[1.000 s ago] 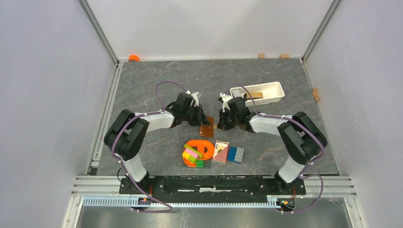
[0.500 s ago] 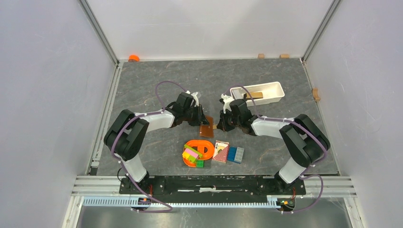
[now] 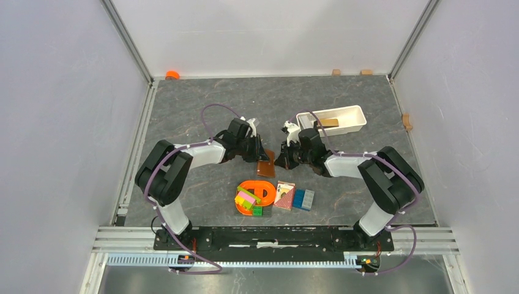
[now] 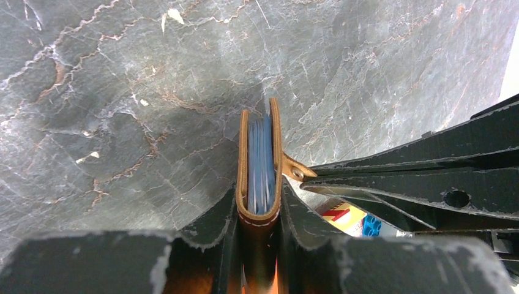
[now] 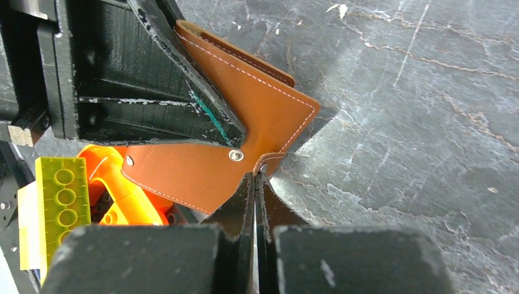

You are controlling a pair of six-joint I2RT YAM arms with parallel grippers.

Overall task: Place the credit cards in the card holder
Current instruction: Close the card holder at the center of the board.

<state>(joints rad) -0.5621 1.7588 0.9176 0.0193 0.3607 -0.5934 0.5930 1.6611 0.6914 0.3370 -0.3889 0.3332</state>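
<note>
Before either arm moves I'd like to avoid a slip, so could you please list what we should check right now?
1. Grip of the left gripper on the card holder: ok, clamped from both sides.
2. The credit cards seated inside the holder: ok, blue edges show between its walls.
3. The right gripper shut on the clasp tab: ok.
4. Tab pressed onto the snap stud: not ok, it sticks out free.
5. Holder's clearance from the nearby orange toy: cannot tell.
</note>
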